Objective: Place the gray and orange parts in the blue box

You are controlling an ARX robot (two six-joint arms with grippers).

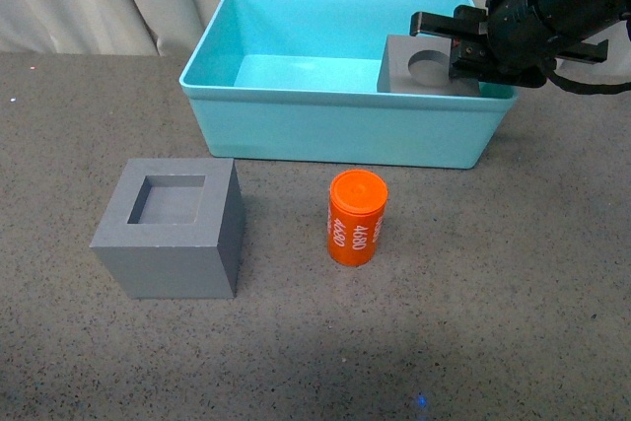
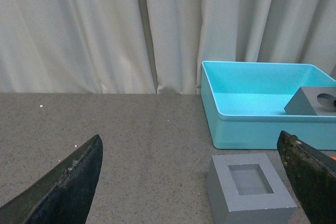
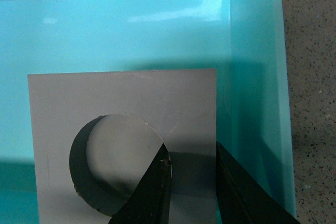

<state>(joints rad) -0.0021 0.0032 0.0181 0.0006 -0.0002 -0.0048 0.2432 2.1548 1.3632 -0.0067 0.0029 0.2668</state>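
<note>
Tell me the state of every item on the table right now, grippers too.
box: upright, open, holding one cube.
round-recess cube: inside the box, recess up, gripped.
square-recess cube: on the table outside the box, recess up, untouched.
cylinder: standing upright on the table, outside the box.
right gripper: shut on the round-recess cube's wall, one finger in the recess.
left gripper: open, holding nothing.
</note>
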